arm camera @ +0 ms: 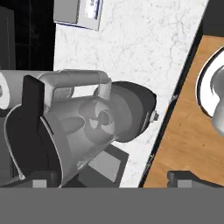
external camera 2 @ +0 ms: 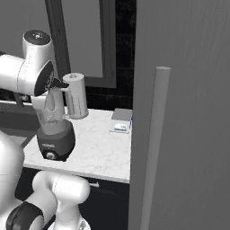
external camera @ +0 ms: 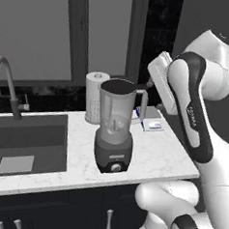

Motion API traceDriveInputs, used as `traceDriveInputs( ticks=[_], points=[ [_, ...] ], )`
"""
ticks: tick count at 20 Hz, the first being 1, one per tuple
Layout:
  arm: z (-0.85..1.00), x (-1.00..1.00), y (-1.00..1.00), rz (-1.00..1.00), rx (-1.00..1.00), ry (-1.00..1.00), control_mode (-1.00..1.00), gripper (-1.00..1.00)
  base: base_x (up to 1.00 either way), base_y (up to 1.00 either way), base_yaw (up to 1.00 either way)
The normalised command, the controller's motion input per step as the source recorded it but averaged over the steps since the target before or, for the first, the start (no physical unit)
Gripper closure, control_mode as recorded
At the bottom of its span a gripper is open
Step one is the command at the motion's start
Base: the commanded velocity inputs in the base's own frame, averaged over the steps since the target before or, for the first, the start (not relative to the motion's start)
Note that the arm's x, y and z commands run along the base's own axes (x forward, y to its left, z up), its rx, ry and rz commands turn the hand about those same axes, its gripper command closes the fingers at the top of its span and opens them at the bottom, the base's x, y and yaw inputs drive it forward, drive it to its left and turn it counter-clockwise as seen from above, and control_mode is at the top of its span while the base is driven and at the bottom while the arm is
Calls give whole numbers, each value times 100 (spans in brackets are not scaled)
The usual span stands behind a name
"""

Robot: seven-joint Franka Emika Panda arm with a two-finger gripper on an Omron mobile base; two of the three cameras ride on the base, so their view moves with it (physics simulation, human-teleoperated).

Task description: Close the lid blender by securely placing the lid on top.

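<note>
We're seeing the pincer [arm camera: 111, 180] released, jaws standing wide with nothing between them. The blender [external camera: 115, 131] is standing upright on the counter [external camera: 157, 155], directly ahead of the pincer and below it. In the hand view its jar is running toward the left fingertip. The lid [arm camera: 26, 131] is lying across the jar mouth, just ahead of that fingertip; we can't tell whether they're touching. The towel roll [external camera: 94, 95] is standing just beyond the blender, and the box [arm camera: 78, 13] is sitting farther ahead.
</note>
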Motion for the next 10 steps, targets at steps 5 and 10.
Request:
traceDriveInputs(
  ticks=[5, 10],
  points=[
    [0, -41, 0, -2, 0, -4, -100, -100, 0, 0, 0],
    [0, 0, 0, 0, 0, 0, -100, -100, 0, 0, 0]
  ],
)
